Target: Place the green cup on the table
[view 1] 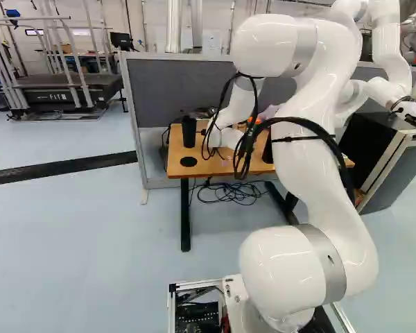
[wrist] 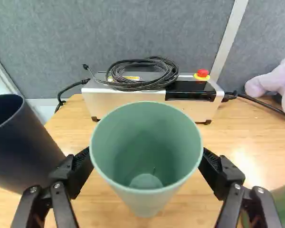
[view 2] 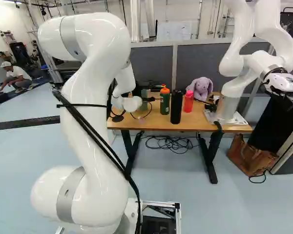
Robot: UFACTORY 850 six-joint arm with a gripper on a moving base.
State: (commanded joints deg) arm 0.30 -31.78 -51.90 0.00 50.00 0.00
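We have the green cup (wrist: 146, 197) clamped in our two-finger gripper (wrist: 146, 164) over the wooden table (wrist: 237, 137), a dark cup (wrist: 21, 149) at its nine o'clock, and judge this the setting-down step: we should ease it down until it sits flat, then release.

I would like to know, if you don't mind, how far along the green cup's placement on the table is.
Already done, it seems: the gripper has the green cup, with a finger against either side. In hand: the cup is upright, open end up, over or on the table; I cannot tell whether its base touches the wood. Left: probably any remaining lowering, then opening and backing away.
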